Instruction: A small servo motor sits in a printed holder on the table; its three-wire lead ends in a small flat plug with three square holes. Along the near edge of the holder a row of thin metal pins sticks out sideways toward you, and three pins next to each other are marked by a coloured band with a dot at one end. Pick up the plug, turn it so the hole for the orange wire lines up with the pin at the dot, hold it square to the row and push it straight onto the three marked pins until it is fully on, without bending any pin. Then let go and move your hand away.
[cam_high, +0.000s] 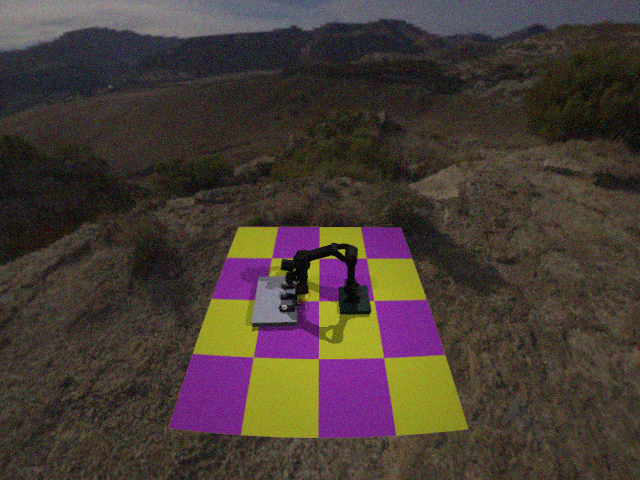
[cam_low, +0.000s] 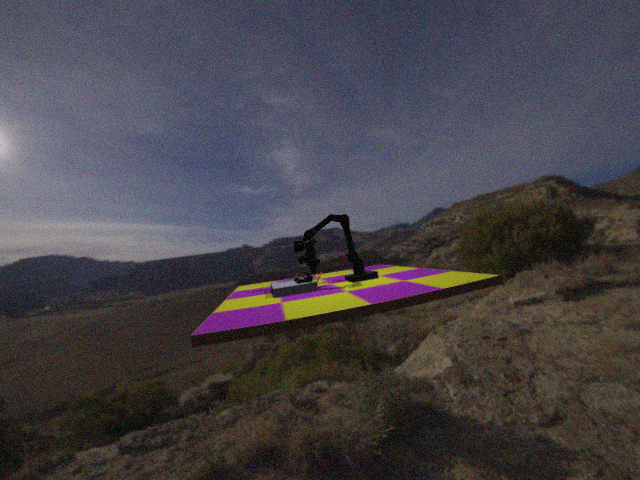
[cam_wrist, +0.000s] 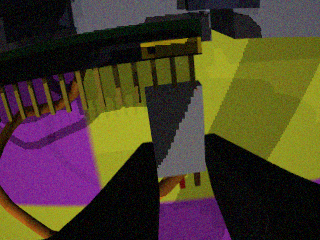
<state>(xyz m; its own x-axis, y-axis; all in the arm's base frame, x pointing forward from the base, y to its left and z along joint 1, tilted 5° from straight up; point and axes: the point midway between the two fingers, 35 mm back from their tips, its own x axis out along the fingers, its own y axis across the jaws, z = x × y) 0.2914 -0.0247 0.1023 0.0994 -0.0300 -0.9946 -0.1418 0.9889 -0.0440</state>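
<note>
My gripper (cam_wrist: 179, 148) (cam_high: 302, 290) (cam_low: 313, 271) is shut on the plug (cam_wrist: 185, 132), a flat grey block held above the table beside the pin row. In the wrist view the plug's front edge meets the tips of three pins (cam_wrist: 174, 70) under the yellow band (cam_wrist: 175, 49); whether they enter the holes cannot be told. The band's dark dot (cam_wrist: 151, 50) is at its left end. At the plug's rear, the orange wire (cam_wrist: 171, 186) is on the left, the red wire (cam_wrist: 182, 181) in the middle and the brown wire (cam_wrist: 197, 179) on the right. The servo is not clearly distinguishable.
More bare pins (cam_wrist: 47, 97) continue to the left along the dark green-black edge (cam_wrist: 100, 52). An orange lead (cam_wrist: 6, 197) loops at the left. A grey slab (cam_high: 271, 304) (cam_low: 292, 289) bears several dark parts (cam_high: 286, 296) on the yellow and purple checked table (cam_high: 351, 387) (cam_low: 320, 305).
</note>
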